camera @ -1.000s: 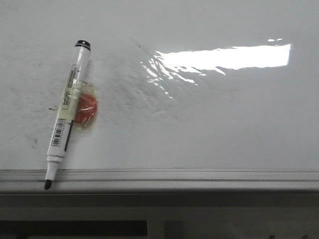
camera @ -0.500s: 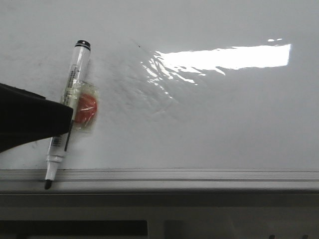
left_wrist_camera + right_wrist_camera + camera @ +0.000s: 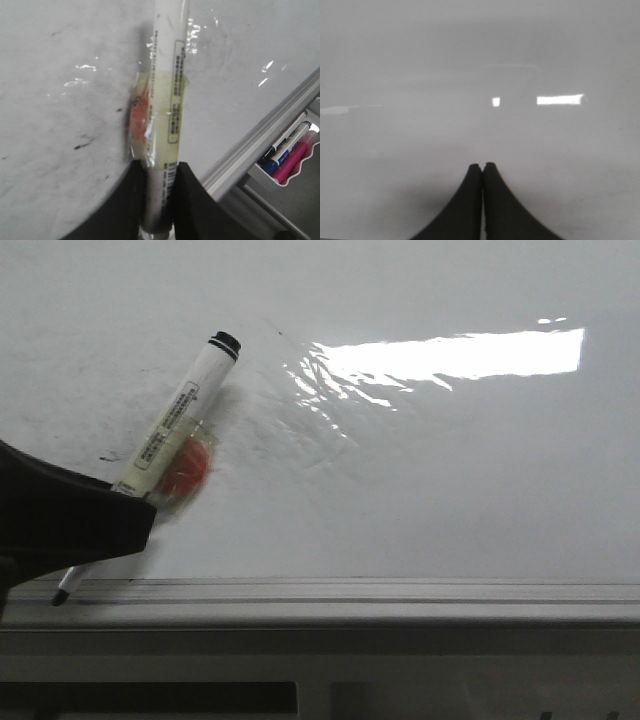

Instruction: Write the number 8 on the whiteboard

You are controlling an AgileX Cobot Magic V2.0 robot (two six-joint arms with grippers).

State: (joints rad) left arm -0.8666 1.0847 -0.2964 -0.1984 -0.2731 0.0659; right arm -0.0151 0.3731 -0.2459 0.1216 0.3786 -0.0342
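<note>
1. Left gripper (image 3: 159,200): black fingers clamped on the marker (image 3: 170,430) near its tip end. The barrel is held slanted just off the whiteboard (image 3: 450,490), tip over the grey edge rail (image 3: 400,592).
2. Right gripper (image 3: 482,200): fingers pressed together, holding nothing, above blank board.
3. Number 8: not yet drawn; no black stroke visible.
4. Judgement: lift cleanly, keep the grip firm, and bring the tip square to the board.
5. Marker: white cylinder, black cap, orange pad (image 3: 183,468) taped on with glossy film. Board is glossy, smudged, wrinkled.
</note>
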